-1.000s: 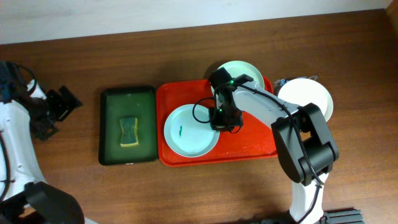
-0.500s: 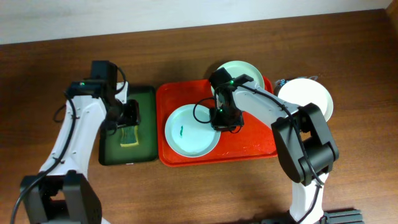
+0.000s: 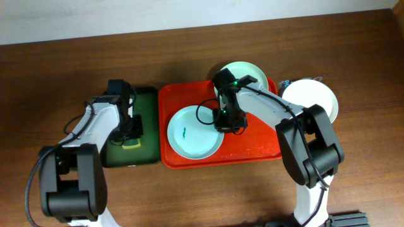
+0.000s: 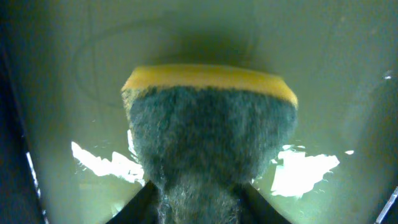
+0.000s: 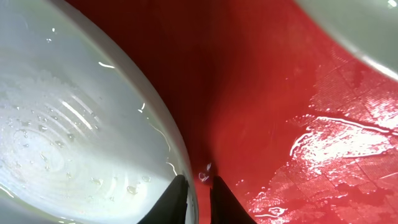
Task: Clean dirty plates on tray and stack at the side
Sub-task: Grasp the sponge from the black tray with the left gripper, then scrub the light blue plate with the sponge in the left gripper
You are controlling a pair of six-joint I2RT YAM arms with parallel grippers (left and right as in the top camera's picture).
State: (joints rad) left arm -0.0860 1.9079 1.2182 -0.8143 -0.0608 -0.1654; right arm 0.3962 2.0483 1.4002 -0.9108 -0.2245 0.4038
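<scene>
1. Brown wooden table (image 3: 189,195) fills the overhead view, and a pale wall (image 3: 126,12) runs along its far edge.
2. In the middle of the table lies the red tray (image 3: 252,151). Its floor is wet and shiny in the right wrist view.
3. On the left half of this tray sits a mint-blue plate (image 3: 189,142) with a small teal smear near its centre.
4. A second mint-blue plate (image 3: 245,69) lies at the far right corner of the tray, partly hidden by the right arm.
5. The white plate (image 3: 312,101) rests on the table just beside the right edge of the tray, not on it.
6. The right gripper (image 5: 198,198) is low at the right rim of the mint-blue plate with the smear. Its jaws stand only a narrow slit apart, one finger on the inner side of the rim and one over the red floor. Whether they really pinch the rim, I cannot tell.
7. Just beside the red tray, on its left, stands a dark green tray (image 3: 149,154), and its floor looks wet.
8. The left gripper (image 4: 198,205) is down in the green tray with its jaws closed on the sponge (image 4: 208,124). The dark fingers (image 4: 144,200) press it from both sides, so the green scouring face is squeezed narrow between them. The yellow foam shows at the near end.
</scene>
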